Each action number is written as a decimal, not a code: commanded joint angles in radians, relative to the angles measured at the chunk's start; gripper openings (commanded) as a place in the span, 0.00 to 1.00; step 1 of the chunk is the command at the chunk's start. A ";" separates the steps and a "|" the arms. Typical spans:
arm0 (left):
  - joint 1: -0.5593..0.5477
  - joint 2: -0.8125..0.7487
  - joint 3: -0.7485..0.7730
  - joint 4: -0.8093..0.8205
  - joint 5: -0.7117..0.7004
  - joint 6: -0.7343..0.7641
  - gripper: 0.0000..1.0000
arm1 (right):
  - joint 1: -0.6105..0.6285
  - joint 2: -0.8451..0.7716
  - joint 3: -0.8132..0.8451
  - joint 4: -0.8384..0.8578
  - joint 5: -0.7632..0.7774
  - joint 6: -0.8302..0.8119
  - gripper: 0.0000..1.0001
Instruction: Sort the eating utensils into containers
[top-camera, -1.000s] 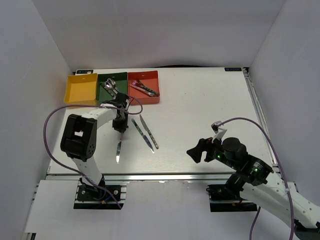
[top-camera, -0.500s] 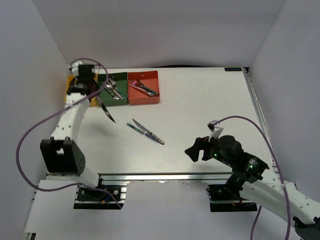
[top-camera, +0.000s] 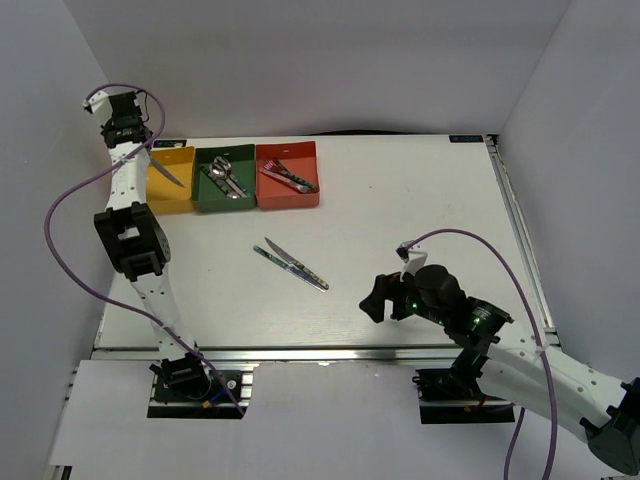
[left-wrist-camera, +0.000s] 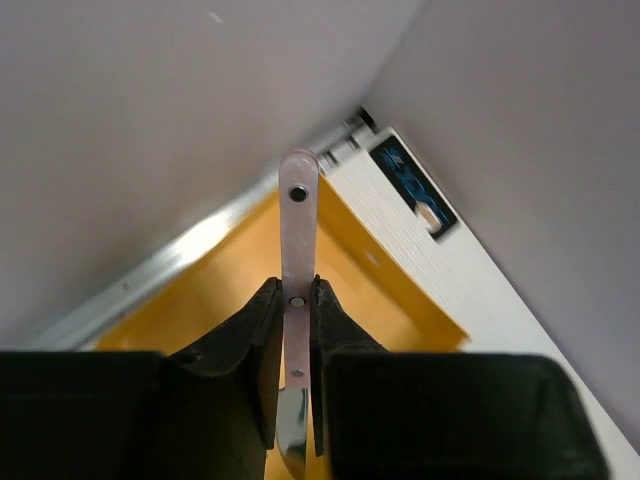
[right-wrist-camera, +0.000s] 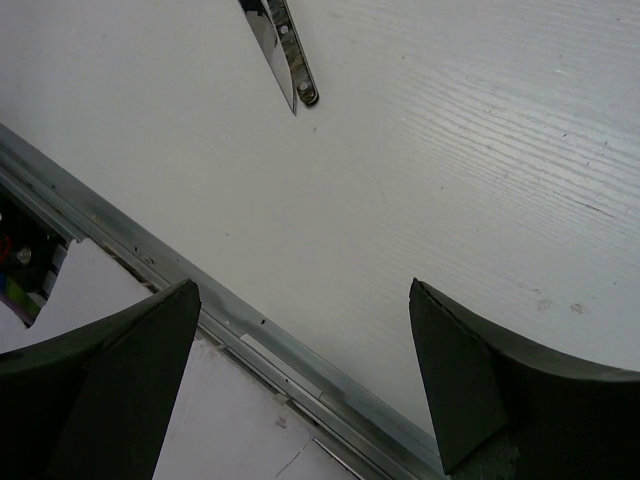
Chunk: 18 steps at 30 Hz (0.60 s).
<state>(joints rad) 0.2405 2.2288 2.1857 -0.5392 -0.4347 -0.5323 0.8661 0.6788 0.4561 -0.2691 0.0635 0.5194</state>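
Observation:
My left gripper is raised high at the back left, shut on a shiny metal knife that hangs over the yellow bin. In the left wrist view the knife is pinched between the fingers, with the yellow bin below. The dark green bin holds spoons. The red-orange bin holds several utensils. Two knives lie together mid-table; one end shows in the right wrist view. My right gripper is open and empty, low over the table's near side.
The three bins stand side by side at the back left. White walls enclose the table on the left, back and right. A metal rail runs along the table's front edge below the right gripper.
My left arm has lifted a knife off the table and swung it up and back left over the yellow bin. The right gripper has edged left.

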 joint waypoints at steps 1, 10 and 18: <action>0.016 -0.011 -0.018 0.228 -0.045 0.083 0.00 | 0.002 -0.013 0.018 0.033 0.008 -0.007 0.89; -0.010 0.118 0.121 0.220 0.042 0.175 0.00 | 0.002 0.016 0.050 0.062 0.035 -0.044 0.89; -0.032 0.118 0.049 0.182 0.007 0.178 0.09 | 0.002 0.076 0.055 0.091 0.036 -0.053 0.89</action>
<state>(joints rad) 0.2131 2.3680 2.2364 -0.3454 -0.4042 -0.3733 0.8661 0.7448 0.4694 -0.2306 0.0910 0.4877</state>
